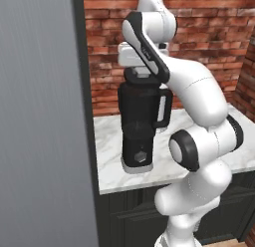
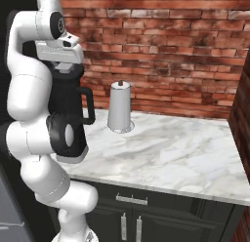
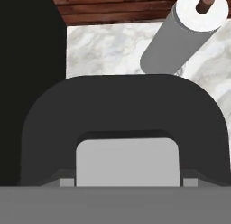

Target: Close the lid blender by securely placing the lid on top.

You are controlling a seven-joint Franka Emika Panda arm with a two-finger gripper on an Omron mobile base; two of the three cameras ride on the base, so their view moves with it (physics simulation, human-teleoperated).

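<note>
At the left of the marble counter [image 2: 176,153], beside a tall grey panel [image 1: 40,131], stands the blender [image 1: 139,121], its handle facing right. The gripper [image 1: 141,73] hangs directly over the jar top, and in the hand view the lid [image 3: 122,110] lies close beneath it, grey knob [image 3: 127,162] nearest the camera. Whether the fingers are closed on the knob cannot be told. To the right, near the brick wall [image 2: 166,50], stands a paper towel roll [image 2: 119,107].

A paper towel roll [image 2: 120,108] stands upright on the marble counter [image 2: 171,153] — brick wall [image 2: 166,50] behind.
</note>
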